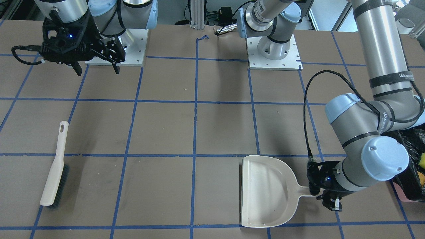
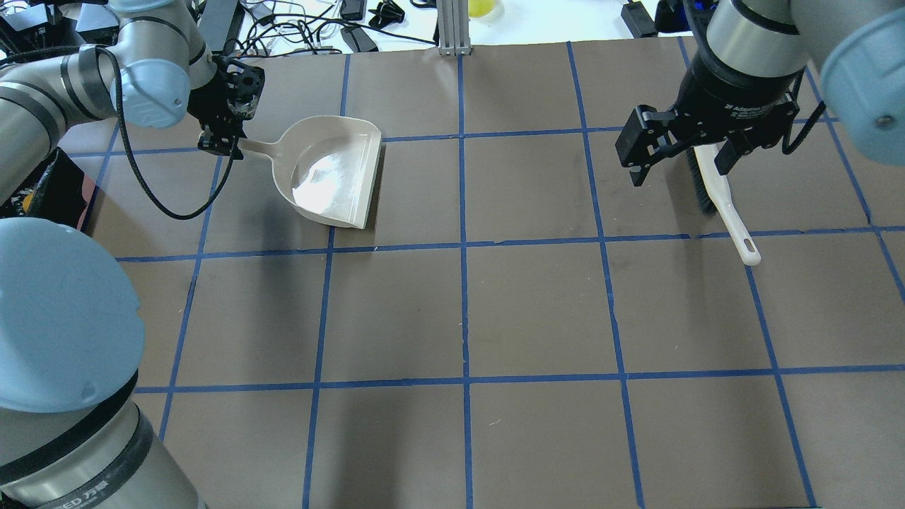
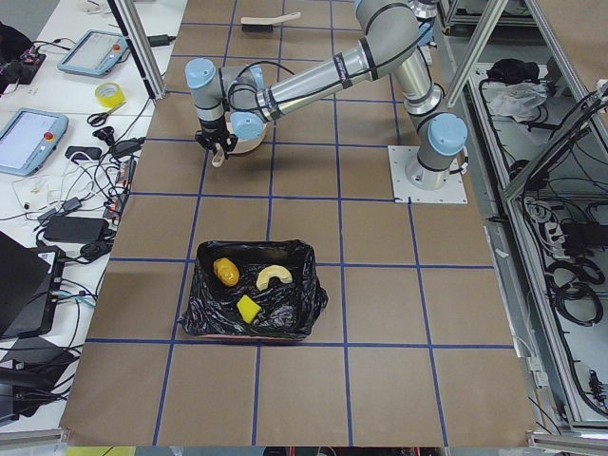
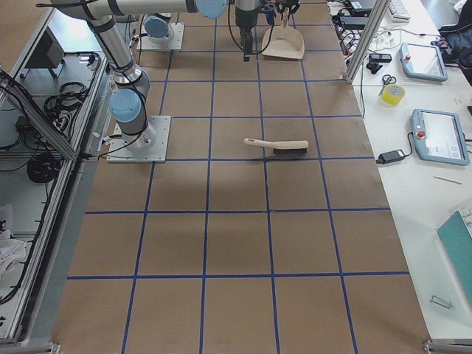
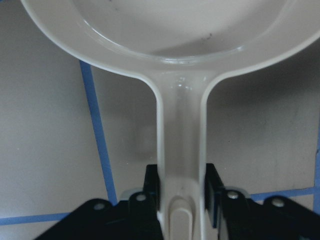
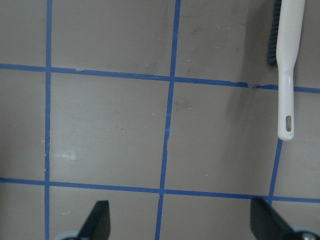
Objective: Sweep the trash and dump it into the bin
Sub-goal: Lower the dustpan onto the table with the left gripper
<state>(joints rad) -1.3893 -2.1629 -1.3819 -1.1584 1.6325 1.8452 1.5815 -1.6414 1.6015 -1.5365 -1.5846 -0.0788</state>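
The bin, lined with a black bag, holds all the trash: the orange-brown lump, the croissant-like piece and the yellow sponge wedge. The bin also shows at the edge of the front view. My left gripper is shut on the handle of the beige dustpan, which is held empty above the table. The wrist view shows the handle between the fingers. My right gripper is open and empty, raised above the table; its fingers stand wide apart.
A white hand brush with dark bristles lies on the table, under and beside my right gripper in the overhead view. Blue tape lines grid the brown table. The arm bases stand at the robot's edge of the table.
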